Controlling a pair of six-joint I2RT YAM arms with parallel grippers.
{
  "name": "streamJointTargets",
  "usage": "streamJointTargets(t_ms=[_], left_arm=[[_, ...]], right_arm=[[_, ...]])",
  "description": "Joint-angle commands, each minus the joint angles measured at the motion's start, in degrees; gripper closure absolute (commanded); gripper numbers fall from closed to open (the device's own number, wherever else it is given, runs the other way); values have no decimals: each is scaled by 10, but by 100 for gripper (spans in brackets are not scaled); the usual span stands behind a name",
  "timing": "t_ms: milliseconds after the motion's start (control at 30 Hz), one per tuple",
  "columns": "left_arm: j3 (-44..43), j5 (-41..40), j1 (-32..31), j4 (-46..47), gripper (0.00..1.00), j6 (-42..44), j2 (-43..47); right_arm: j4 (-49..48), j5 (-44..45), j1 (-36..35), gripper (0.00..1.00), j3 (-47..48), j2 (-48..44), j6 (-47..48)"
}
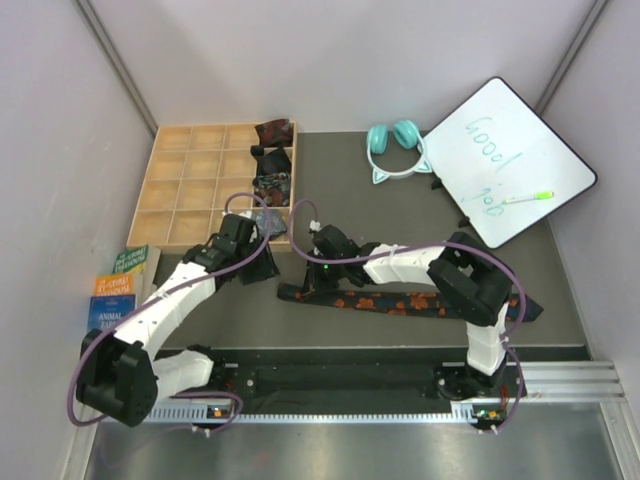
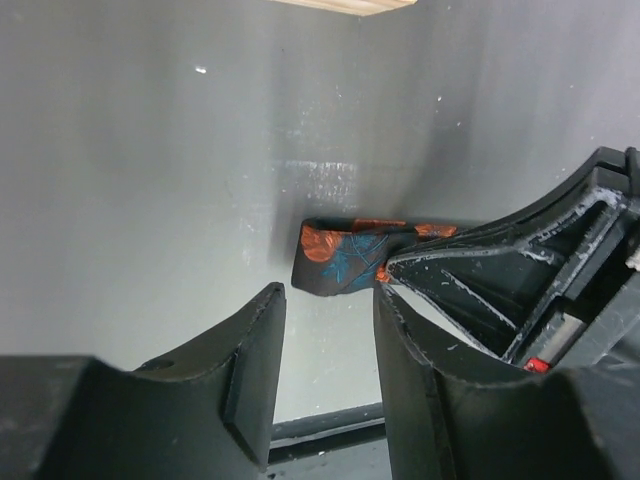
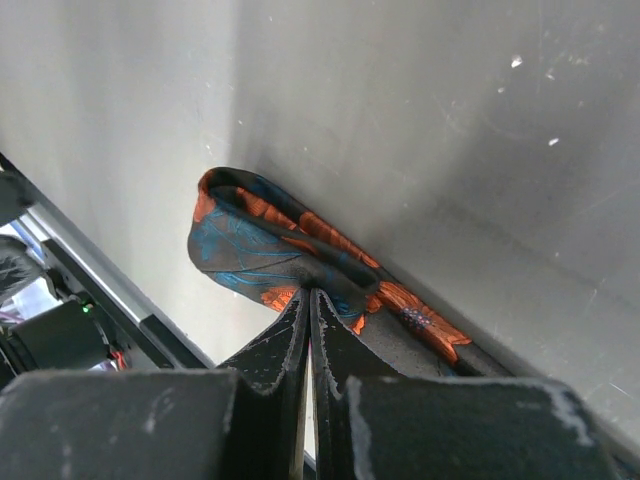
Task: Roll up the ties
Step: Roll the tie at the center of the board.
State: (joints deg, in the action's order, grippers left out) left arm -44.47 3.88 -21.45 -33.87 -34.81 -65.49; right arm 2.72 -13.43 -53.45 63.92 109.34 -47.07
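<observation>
- One long black fabric necktie with orange-red blotches lies flat across the dark bench, close to the arm bases. From above, the right arm hides part of its length.
- At its left end the necktie is folded back into a small loop. The right tool is closed tight on this fold, with the fingers meeting on the cloth.
- Just beside the fold, the left tool stands partly open with nothing between its fingers. We cannot tell whether a finger touches the cloth.
- Four small dark rolled ties sit in the right column of a pale wooden compartment tray. We can hardly make out their colours.
- Farther back lie teal cat-ear headphones and a white board with a green marker on it. A stack of books sits at the left edge. All are well apart from the necktie.
</observation>
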Motion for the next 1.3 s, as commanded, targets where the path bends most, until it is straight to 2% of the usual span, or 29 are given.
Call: streamJointTargets(t_ms=[0, 233, 733, 1000, 1033, 1067, 1133, 1167, 1267], left_arm=[[17, 20, 3, 68, 54, -18, -16], [45, 33, 3, 106, 55, -31, -53], [132, 65, 3, 197, 57, -55, -74], [150, 76, 3, 231, 61, -58, -73], [154, 77, 3, 233, 62, -56, -72], [156, 78, 2, 235, 70, -57, -71], [159, 81, 2, 244, 76, -57, -66], [159, 81, 2, 244, 84, -58, -64], [146, 76, 2, 221, 92, -57, -58]], right_arm=[[-40, -5, 3, 100, -17, 3, 4], [-56, -6, 3, 100, -35, 9, 1], [-78, -9, 6, 100, -53, 24, 0], [-87, -12, 10, 100, -57, 35, -2], [-88, -12, 11, 100, -57, 39, -3], [-90, -14, 11, 100, -58, 41, -3], [-93, -16, 10, 100, -57, 46, -4], [-94, -18, 11, 100, -57, 47, -6], [-91, -21, 10, 100, -54, 45, -7]])
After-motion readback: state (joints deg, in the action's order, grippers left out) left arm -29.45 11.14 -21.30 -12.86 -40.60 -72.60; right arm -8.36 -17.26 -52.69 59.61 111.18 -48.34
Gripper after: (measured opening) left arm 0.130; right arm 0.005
